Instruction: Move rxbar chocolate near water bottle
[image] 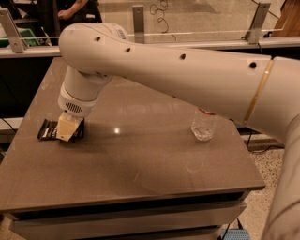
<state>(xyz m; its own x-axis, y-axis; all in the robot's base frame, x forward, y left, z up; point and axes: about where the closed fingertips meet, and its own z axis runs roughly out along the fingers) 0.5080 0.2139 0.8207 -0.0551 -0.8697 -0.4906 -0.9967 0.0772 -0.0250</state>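
The rxbar chocolate [47, 131], a flat black wrapper with white print, lies near the left edge of the brown table [140, 173]. My gripper [68, 128] points down right over the bar's middle and covers that part. The water bottle [203, 126], clear ribbed plastic, stands at the table's right side. Its cap and upper part are hidden behind my large white arm [187, 70]. The bar and the bottle are far apart, roughly the table's width.
A glass barrier with metal posts [138, 18] runs behind the table's far edge. A person [77, 9] stands behind it at the upper left. The floor [260, 187] shows to the right of the table.
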